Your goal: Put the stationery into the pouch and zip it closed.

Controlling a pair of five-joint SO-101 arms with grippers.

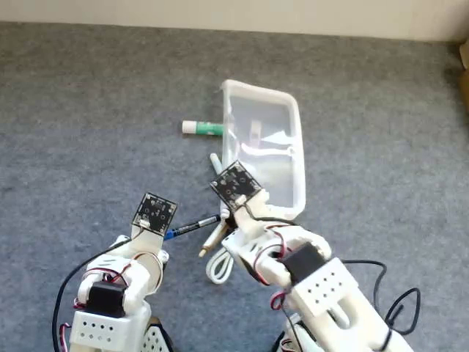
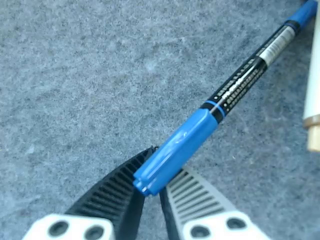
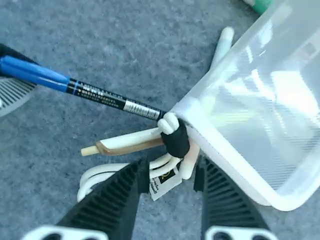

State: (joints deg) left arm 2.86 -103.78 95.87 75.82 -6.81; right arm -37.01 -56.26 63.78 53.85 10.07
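Observation:
A translucent white pouch [image 1: 265, 143] lies open on the grey carpet, also seen as the pouch [image 3: 260, 115] in the right wrist view. My left gripper [image 2: 152, 185] is shut on the cap end of a blue-and-black pen [image 2: 220, 100]; the pen [image 1: 192, 226] points toward the pouch's near corner. My right gripper [image 3: 171, 172] is open at that corner, its fingers either side of a white cord's black tie and a small tag. A beige pen [image 3: 125, 145] and a white pen [image 3: 222, 45] lie beside the pouch. A green-capped glue stick [image 1: 201, 127] lies left of the pouch.
A looped white cord [image 1: 218, 268] lies by the right gripper, under the beige pen [image 1: 211, 240]. Grey carpet [image 1: 88, 110] stretches bare to the left and far side. A pale wall edge runs along the back.

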